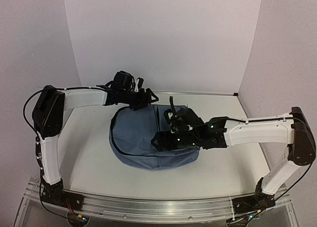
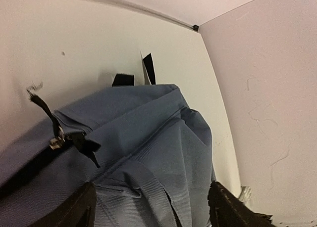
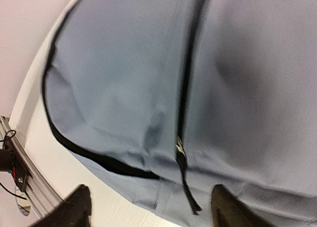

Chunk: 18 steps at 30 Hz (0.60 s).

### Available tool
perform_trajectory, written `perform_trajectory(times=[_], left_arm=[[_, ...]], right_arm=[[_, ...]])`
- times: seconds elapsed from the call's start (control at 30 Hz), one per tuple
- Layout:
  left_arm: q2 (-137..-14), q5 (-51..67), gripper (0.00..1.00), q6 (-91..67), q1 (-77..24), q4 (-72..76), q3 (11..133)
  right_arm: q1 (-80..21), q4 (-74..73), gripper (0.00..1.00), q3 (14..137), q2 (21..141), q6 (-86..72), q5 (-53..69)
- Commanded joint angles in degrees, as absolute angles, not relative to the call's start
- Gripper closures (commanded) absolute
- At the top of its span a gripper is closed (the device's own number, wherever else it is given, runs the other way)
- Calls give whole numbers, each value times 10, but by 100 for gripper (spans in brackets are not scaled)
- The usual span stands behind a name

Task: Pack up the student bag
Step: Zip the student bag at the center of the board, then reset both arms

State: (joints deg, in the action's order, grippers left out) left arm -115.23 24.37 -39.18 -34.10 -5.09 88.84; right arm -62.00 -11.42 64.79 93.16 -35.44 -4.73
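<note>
My left gripper (image 2: 151,209) wide, holding nothing, over the far top end of the bag (image 1: 136,138), zip pull (image 2: 57,140) ahead-left of it. My right gripper (image 3: 148,207) also wide and empty, over the near part, front zip (image 3: 185,88) running straight ahead between its jaws

Lab test booth: plain white walls (image 1: 163,39), aluminium rail (image 1: 148,207).

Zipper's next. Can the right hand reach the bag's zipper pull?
Likely yes: the right hand is open over the student bag, and the zipper pull lies bare just ahead of its fingers.
</note>
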Motion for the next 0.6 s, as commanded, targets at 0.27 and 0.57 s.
perform_trajectory(times=[0.27,0.57], left_arm=[[-961,190,0,-262,-155,-117,776],[-805,148,0,-271,70,-60,573]], right_arm=[[-373,-106,2,682,888,-207,-51],[-119,-42,2,561,783,-195,44]])
